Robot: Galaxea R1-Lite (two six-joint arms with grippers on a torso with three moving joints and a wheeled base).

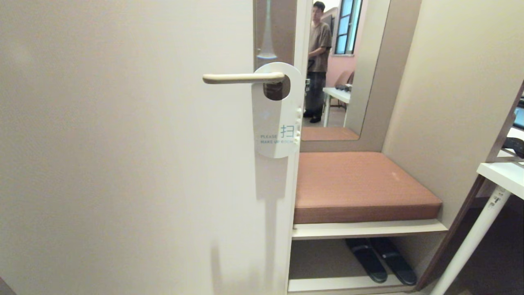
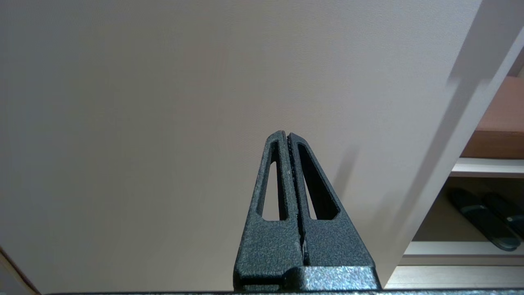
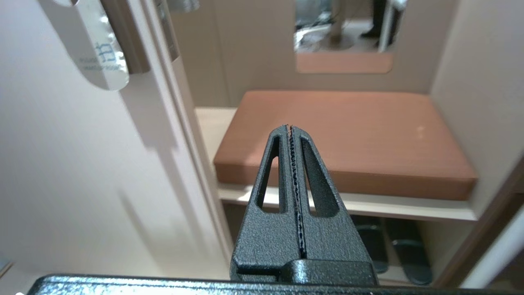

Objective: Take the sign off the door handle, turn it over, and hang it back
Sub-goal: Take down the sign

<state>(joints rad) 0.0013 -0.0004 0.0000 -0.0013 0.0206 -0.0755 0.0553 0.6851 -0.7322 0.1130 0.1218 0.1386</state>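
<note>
The white sign (image 1: 275, 119) hangs by its round hole on the cream door handle (image 1: 241, 78), its "MAKE UP ROOM" face toward me. The handle sits near the door's edge. In the right wrist view the sign (image 3: 96, 53) shows high up on the door, well above and to the side of my right gripper (image 3: 289, 127), which is shut and empty and points toward the bench. My left gripper (image 2: 285, 133) is shut and empty, facing the plain door panel low down. Neither gripper shows in the head view.
The cream door (image 1: 123, 164) fills the left of the head view. Beyond its edge is a brown cushioned bench (image 1: 360, 184) with dark slippers (image 1: 380, 258) on the shelf beneath. A mirror (image 1: 339, 69) reflects a standing person. A white table leg (image 1: 475, 237) is at right.
</note>
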